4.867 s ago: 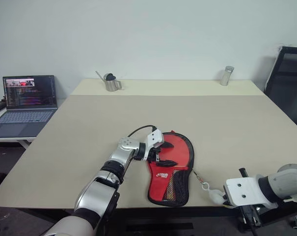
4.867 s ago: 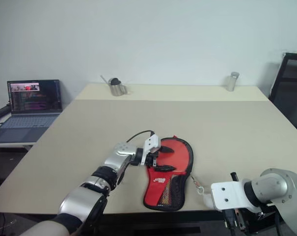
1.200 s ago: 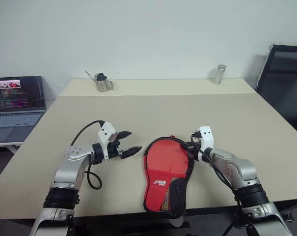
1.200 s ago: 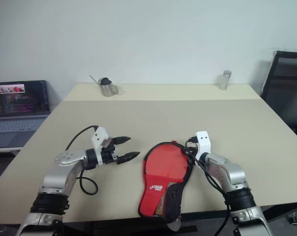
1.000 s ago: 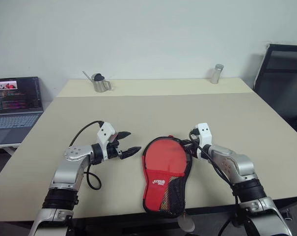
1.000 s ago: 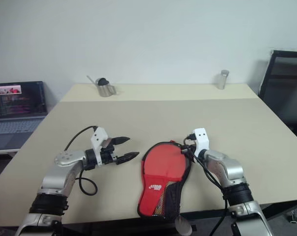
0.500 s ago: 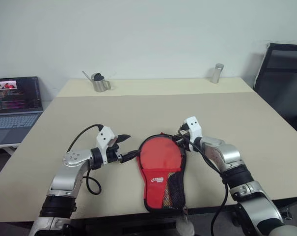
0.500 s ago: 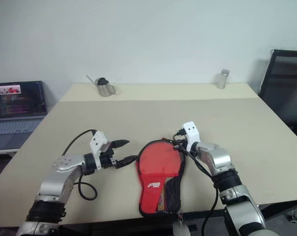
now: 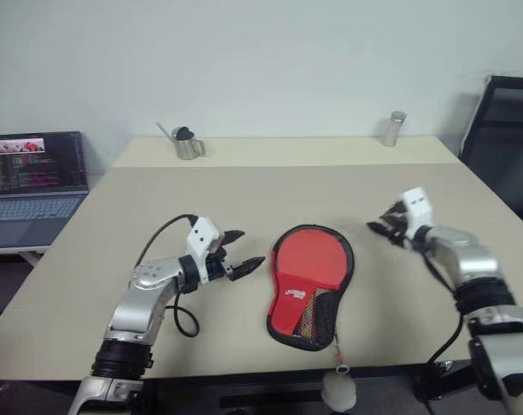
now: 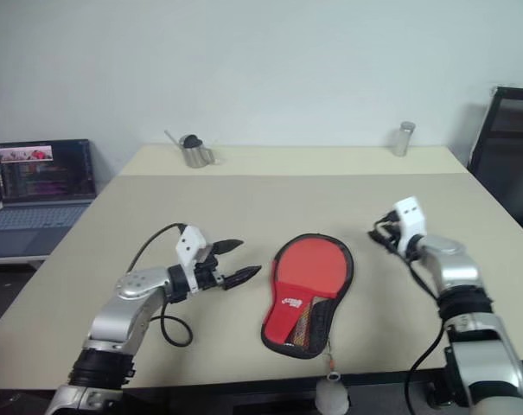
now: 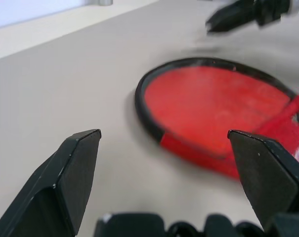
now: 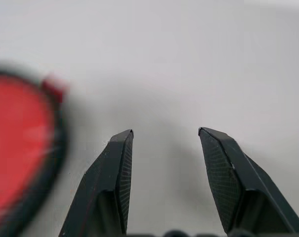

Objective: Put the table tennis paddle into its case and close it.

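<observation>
An open laptop with a lit screen sits on a low side surface at the far left, off the beige bench. At the bench's far edge stands a small metal watering can. The left end effector, black fingers spread wide and holding nothing, lies level just left of the red, paddle-shaped soft case with a black zip rim. The case lies flat near the front edge, its white fluffy pompom hanging over the edge. A striped handle shows through its narrow mesh end. The right end effector, fingers apart and empty, hovers right of the case, clear of it. A metal cylinder stands far back.
</observation>
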